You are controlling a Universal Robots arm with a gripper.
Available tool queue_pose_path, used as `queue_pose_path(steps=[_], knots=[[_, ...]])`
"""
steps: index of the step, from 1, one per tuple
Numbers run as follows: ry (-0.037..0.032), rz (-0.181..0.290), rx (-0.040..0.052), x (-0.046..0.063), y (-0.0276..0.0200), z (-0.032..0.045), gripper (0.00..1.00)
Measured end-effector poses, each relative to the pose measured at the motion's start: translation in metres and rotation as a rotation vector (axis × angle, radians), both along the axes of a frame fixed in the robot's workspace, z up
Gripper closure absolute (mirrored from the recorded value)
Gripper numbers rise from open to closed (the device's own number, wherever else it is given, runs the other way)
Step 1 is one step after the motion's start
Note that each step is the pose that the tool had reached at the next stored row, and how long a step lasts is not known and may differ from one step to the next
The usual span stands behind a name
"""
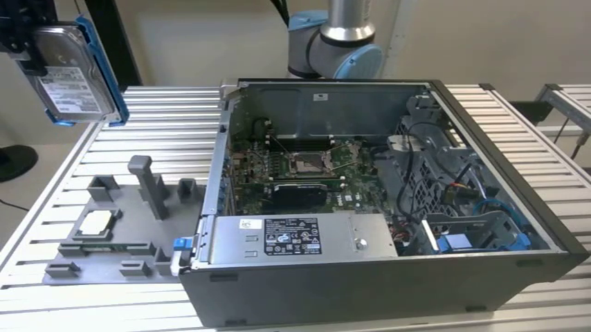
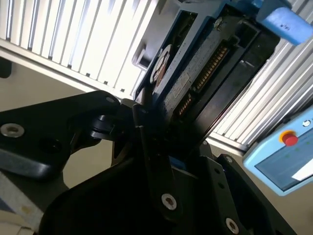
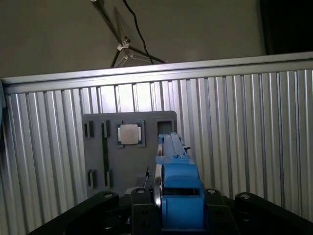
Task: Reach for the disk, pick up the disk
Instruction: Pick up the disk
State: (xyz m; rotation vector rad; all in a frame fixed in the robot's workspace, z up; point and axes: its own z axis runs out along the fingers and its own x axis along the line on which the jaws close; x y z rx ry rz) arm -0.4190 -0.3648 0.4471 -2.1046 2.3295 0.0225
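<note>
- I am logging the gripper (image 1: 26,52) at the top of the exterior view's left. Its black fingers are clamping the disk (image 1: 72,69), so the claw is closed on it.
- The disk is hanging in the air, upright and slightly tilted. Its white label is facing the exterior camera and its blue bracket (image 1: 99,66) is running along its edges.
- The disk is sitting well above the slatted table (image 1: 157,124), over the corner away from the computer case (image 1: 369,290).
- In the first wrist view I am seeing the disk edge-on, with the blue bracket end nearest the camera and the black gripper parts on either side of it.
- In the second wrist view I am seeing the disk's connector row between the black gripper parts.
- The grey fixture plate (image 1: 138,252) is lying on the table just beside the case, toward the exterior view's left, with posts standing up from it.
- The small square chip (image 1: 95,223) is resting in a recess of that plate.
- The computer case is lying open on the table, showing the motherboard (image 1: 295,166). A silver box (image 1: 295,238) with a black-and-white label is sitting along its near edge.
- The arm base (image 1: 337,41) is standing behind the case.
- A light-blue pendant (image 2: 283,161) with a red button (image 2: 289,139) is showing in the second wrist view.
</note>
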Motion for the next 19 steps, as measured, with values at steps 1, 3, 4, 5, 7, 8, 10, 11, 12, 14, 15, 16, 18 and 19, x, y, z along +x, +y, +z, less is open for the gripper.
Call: queue_pose_path(steps=[1,3,4,5,7,8,10,11,12,14,15,16,18,19], knots=[[-0.0001,0.0,0.0,0.0,0.0,0.0027,1.0],[0.0,0.0,0.0,0.0,0.0,0.0082,1.0],[0.0,0.0,0.0,0.0,0.0,0.0109,1.0],[0.0,0.0,0.0,0.0,0.0,0.0137,1.0],[-0.0001,0.0,0.0,0.0,0.0,0.0188,1.0],[0.0,0.0,0.0,0.0,0.0,0.0215,1.0],[0.0,0.0,0.0,0.0,0.0,0.0263,1.0],[-0.0001,0.0,0.0,0.0,0.0,0.0284,1.0],[-0.0001,0.0,0.0,0.0,0.0,0.0305,1.0],[0.0001,0.0,0.0,0.0,0.0,0.0344,1.0],[0.0,0.0,0.0,0.0,0.0,0.0354,1.0],[0.0,0.0,0.0,0.0,0.0,0.0354,1.0],[0.0,0.0,0.0,0.0,0.0,0.0354,1.0],[0.0,0.0,0.0,0.0,0.0,0.0354,1.0]])
